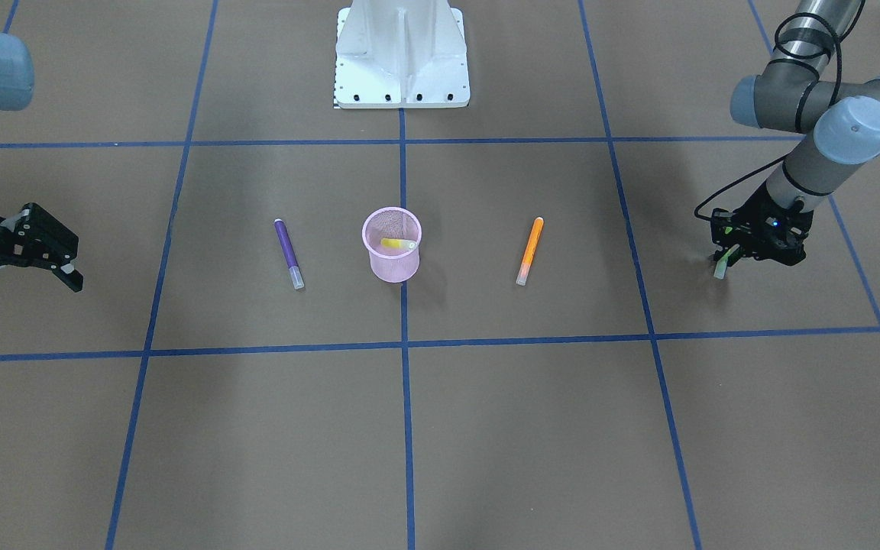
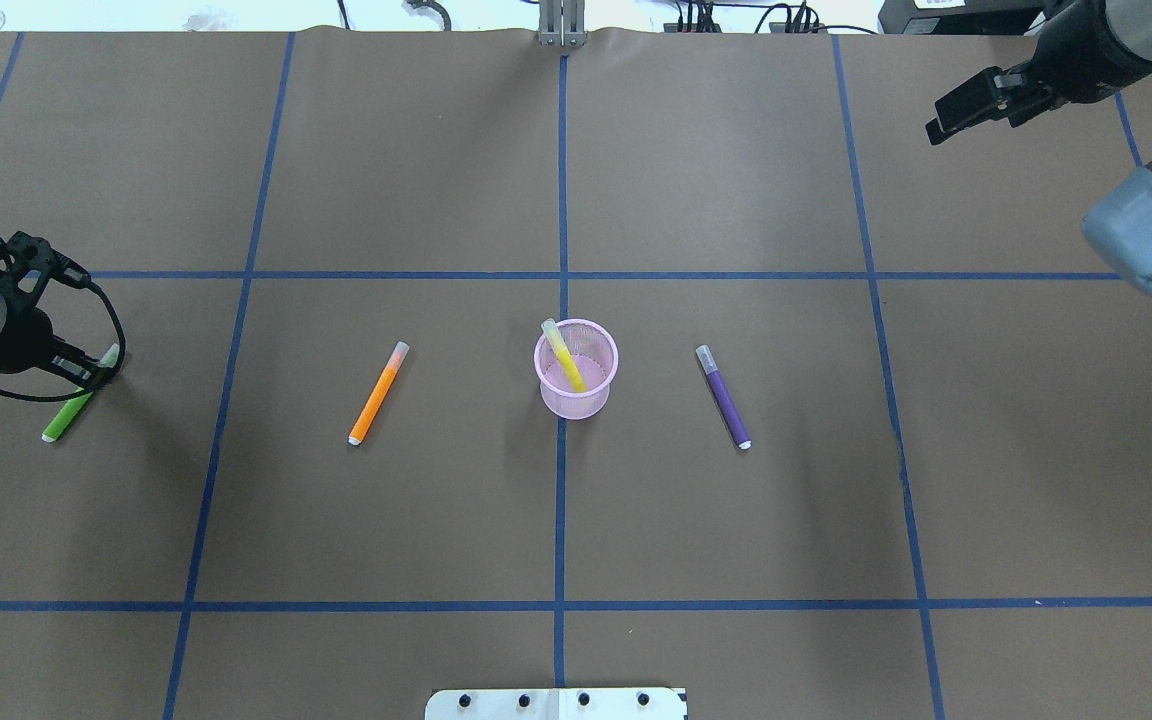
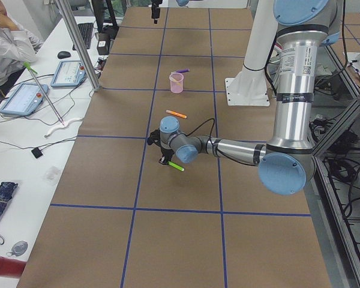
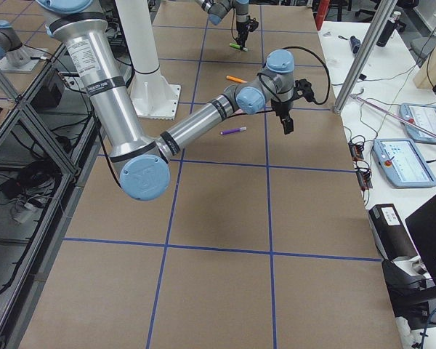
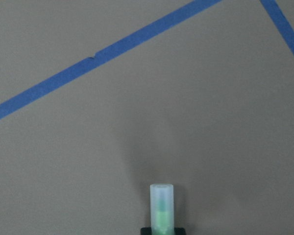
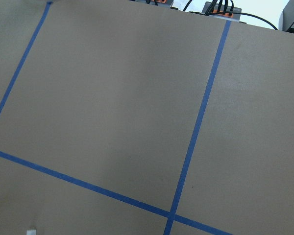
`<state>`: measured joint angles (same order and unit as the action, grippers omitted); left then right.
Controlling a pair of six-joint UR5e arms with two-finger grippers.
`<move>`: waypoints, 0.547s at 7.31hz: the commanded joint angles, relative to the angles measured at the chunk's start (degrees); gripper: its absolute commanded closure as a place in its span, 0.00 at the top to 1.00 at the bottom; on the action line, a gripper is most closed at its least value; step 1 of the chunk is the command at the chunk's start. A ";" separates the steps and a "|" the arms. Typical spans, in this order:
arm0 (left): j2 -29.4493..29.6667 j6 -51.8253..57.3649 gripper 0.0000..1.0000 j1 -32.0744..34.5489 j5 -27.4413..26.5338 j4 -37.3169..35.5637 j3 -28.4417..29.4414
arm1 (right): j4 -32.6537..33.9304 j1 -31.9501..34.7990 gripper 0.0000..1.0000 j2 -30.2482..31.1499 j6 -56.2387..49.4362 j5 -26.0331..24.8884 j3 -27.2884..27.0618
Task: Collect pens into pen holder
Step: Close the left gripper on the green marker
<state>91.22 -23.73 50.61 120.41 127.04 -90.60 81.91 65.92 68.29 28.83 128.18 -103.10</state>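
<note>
Slim, frosted-capped green pen [image 5: 161, 208] sits loose between left claw's part-open fingers while right claw [image 1: 27, 296] gapes wide.

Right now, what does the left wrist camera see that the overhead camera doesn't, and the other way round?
Only the left wrist view shows the green pen's whitish cap up close, side-on. Only the overhead view shows the pen holder with the yellow pen inside, the orange pen and the purple pen. Both show the green pen, the brown table and blue tape lines.
</note>
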 commanded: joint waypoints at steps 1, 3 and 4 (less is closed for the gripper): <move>0.01 0.00 0.33 0.01 0.00 -0.04 0.07 | 0.00 0.00 0.99 0.00 0.00 -0.03 0.00; 0.01 0.00 0.28 0.01 0.00 -0.04 0.43 | 0.00 0.00 0.99 -0.09 0.00 -0.03 0.00; 0.10 0.00 0.25 0.01 -0.09 0.05 0.60 | 0.00 0.00 0.99 -0.09 0.00 -0.03 0.00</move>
<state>91.25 -23.73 50.63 120.39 127.02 -90.21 81.91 65.92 68.24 28.83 128.15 -103.10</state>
